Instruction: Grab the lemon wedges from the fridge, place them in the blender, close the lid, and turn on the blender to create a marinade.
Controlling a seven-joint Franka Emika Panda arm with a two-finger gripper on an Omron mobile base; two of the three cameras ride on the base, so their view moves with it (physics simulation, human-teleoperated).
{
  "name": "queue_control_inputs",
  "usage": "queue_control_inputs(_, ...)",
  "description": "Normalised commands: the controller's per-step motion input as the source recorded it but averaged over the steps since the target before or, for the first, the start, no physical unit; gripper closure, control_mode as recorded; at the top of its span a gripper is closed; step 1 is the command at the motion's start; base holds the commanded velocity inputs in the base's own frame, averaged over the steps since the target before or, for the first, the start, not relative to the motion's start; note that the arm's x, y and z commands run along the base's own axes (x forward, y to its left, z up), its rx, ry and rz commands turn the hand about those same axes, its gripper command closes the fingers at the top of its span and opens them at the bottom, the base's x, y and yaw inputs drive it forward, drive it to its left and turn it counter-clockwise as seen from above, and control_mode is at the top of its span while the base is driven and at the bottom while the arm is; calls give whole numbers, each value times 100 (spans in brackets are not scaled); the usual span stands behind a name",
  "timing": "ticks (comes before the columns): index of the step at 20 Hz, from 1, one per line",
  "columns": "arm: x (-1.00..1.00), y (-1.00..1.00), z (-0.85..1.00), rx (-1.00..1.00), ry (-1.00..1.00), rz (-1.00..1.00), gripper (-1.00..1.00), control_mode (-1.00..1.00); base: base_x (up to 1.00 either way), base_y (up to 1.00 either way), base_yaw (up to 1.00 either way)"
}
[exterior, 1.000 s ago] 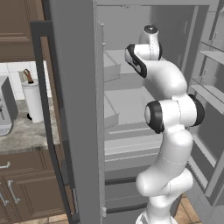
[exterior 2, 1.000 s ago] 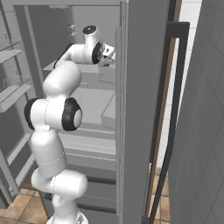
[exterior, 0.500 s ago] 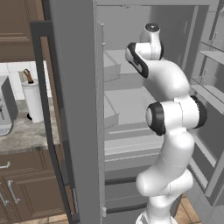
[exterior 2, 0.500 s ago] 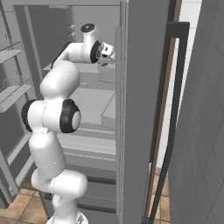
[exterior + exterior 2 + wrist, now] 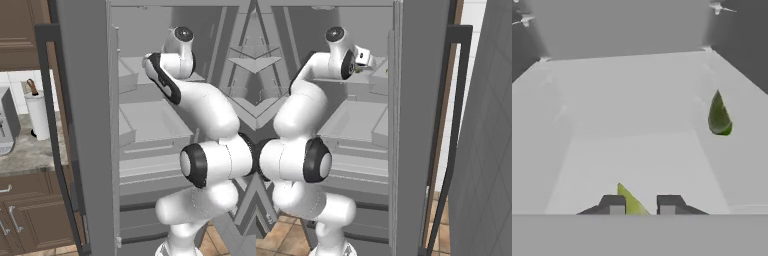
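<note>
The fridge [image 5: 85,125] stands open and my arm reaches onto its upper shelf [image 5: 373,75]. In the hand view one yellow-green lemon wedge [image 5: 632,202] sits between my gripper's [image 5: 639,205] two dark fingertips, which are drawn in close on either side of it. A second, darker lemon wedge [image 5: 719,116] lies farther in, to the right, by the side wall of the pale grey shelf bin [image 5: 637,145]. From the right base view the gripper [image 5: 367,64] is at the shelf's front, beside the door edge. The blender and the lid are out of view.
The open fridge door [image 5: 416,125] with its dark handle [image 5: 453,130] stands close on the right. Grey shelves and drawers [image 5: 150,130] lie below the hand. On the counter at left are a white canister [image 5: 37,112] and a grey appliance [image 5: 6,122].
The fingers have closed in around the near wedge. The arm and hand have shifted on the upper shelf.
</note>
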Motion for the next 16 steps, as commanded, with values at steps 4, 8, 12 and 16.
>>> queue_control_inputs(4,-100,47,13,0,-35,10,100,-100,0,0,0)
queue_control_inputs(8,-100,35,17,0,-36,10,100,-100,0,0,0)
queue_control_inputs(12,-100,14,29,0,-21,6,100,-100,0,0,0)
queue_control_inputs(16,-100,0,23,0,0,6,100,-100,0,0,0)
